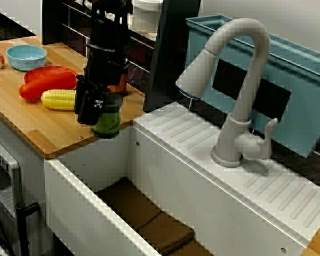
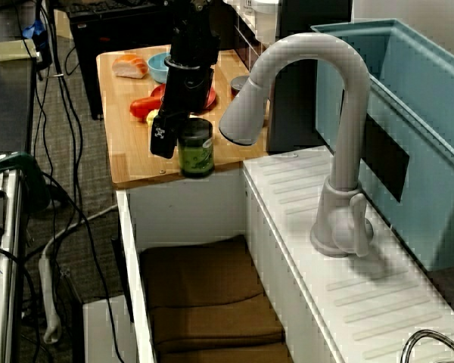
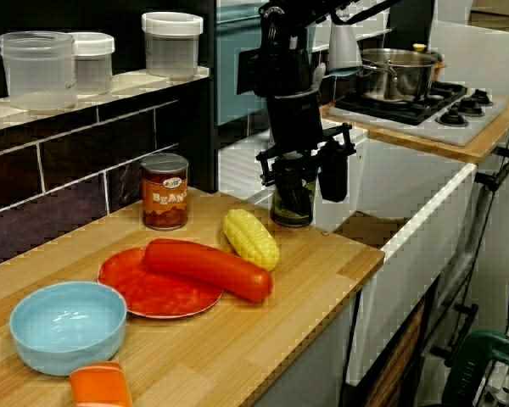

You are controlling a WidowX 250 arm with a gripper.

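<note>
The green jar (image 3: 293,199) stands upright on the table (image 3: 322,254), at the corner that borders the sink (image 1: 90,213), close to the edge. The jaws hang at a slight tilt over it, spread, with one of the fingers (image 3: 332,174) on each side of the glass. In the view along the table the finger on the sink side looks clear of the jar; whether the other one touches it I cannot tell. In the view across the sink a finger bearing a black-and-white marker (image 1: 98,104) covers part of the jar.

Just beside the jar, further in from the corner, lies a corn cob (image 3: 251,239). A long red vegetable (image 3: 208,269) lies next to it, partly on a red plate (image 3: 144,292). A can labelled "Beans" (image 3: 165,192) stands against the back wall, and a light blue bowl (image 3: 67,326) sits towards the far end. The grey faucet (image 1: 240,90) rises from the ribbed drainboard beyond the sink.
</note>
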